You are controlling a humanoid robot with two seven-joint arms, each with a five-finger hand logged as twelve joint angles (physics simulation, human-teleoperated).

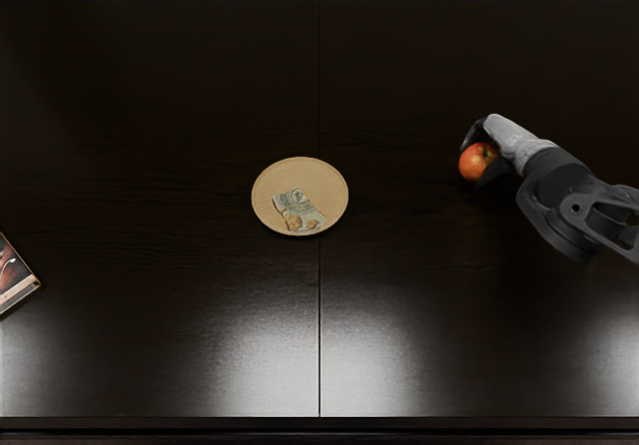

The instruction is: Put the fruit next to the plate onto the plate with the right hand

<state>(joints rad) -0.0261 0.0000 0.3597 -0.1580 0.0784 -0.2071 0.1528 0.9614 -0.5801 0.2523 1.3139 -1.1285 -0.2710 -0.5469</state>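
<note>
While well right of plate (321, 188), apple (476, 162) w/ R hand (502, 138) around it

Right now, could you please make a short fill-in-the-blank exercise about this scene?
1. In the picture, the apple lies to the ___ of the plate.
2. The right robot hand is curled around the ___.
3. The apple's skin is mostly ___.
Missing words: right; apple; red.
</note>
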